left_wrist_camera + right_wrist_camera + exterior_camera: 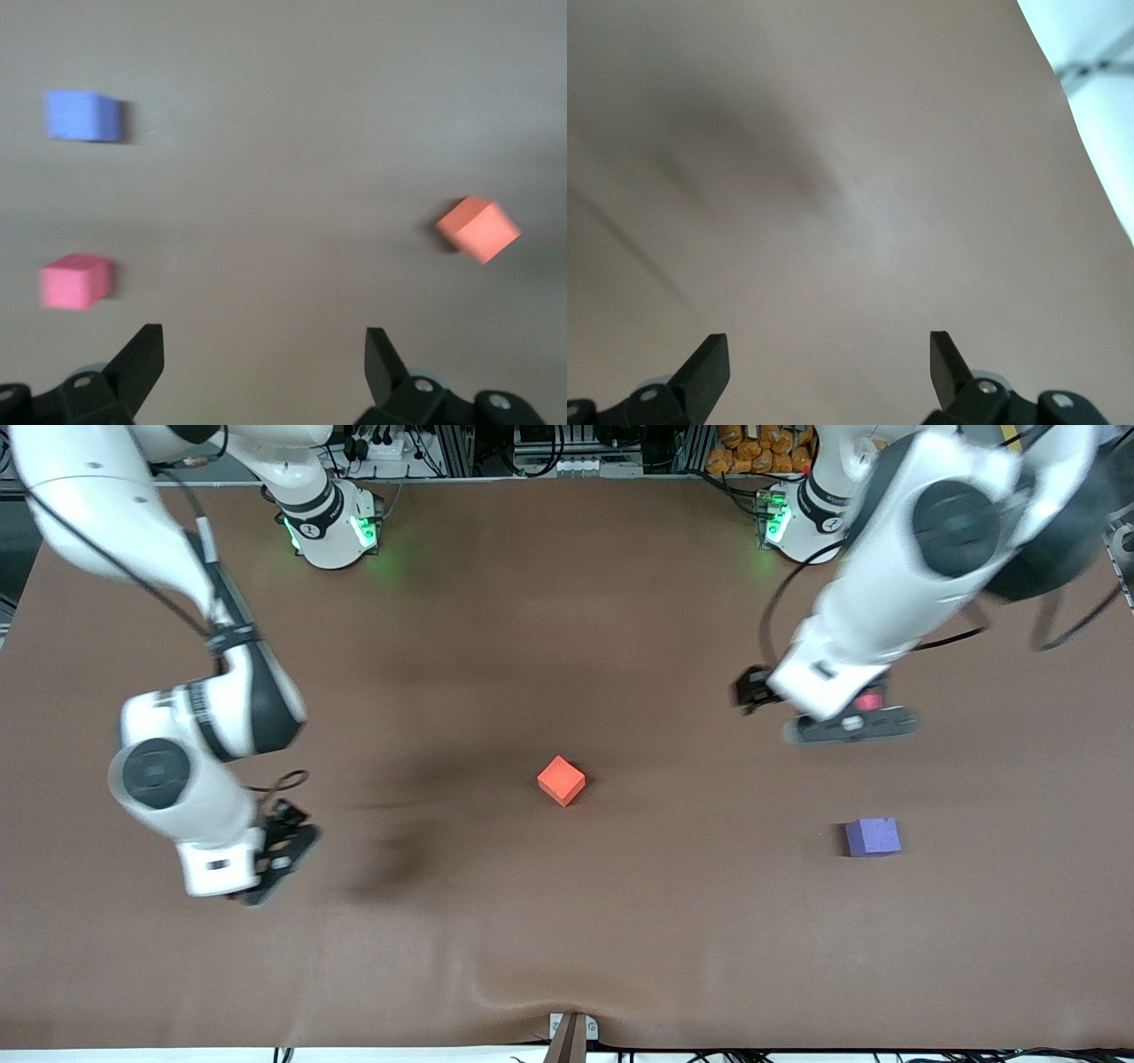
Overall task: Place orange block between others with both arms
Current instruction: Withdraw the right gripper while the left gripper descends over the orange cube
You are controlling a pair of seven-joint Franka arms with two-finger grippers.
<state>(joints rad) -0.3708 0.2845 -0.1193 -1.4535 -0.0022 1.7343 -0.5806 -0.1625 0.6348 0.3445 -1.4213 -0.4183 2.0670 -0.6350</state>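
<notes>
Near the middle of the front view, on the brown table [567,602], sits the orange block [561,780], turned corner-on toward the camera, nothing touching it. The purple block [873,837] is lower right of the frame, toward the left arm's end of the table and a bit nearer the camera than the orange one. The pink block [869,701] only just peeks out mid-right, mostly covered by the left arm's wrist, farther from the camera than the purple one.

Left gripper [850,724] hangs over the table mid-right of the frame, about above the pink block. In the left wrist view its two black fingers [142,359] stand wide apart w/ nothing between them; the pink block [75,282] and purple block [83,116] show at the left edge of that picture, the orange block [478,228] at mid-right, all three well apart from each other.

Right gripper [279,850] is lower left of the front view, over bare table toward the right arm's end, well away from every block. Right wrist view: fingers [709,363] spread wide, empty, only brown cloth under them plus a pale strip at the upper right corner.

Both arm bases w/ green lights sit along the top edge.
</notes>
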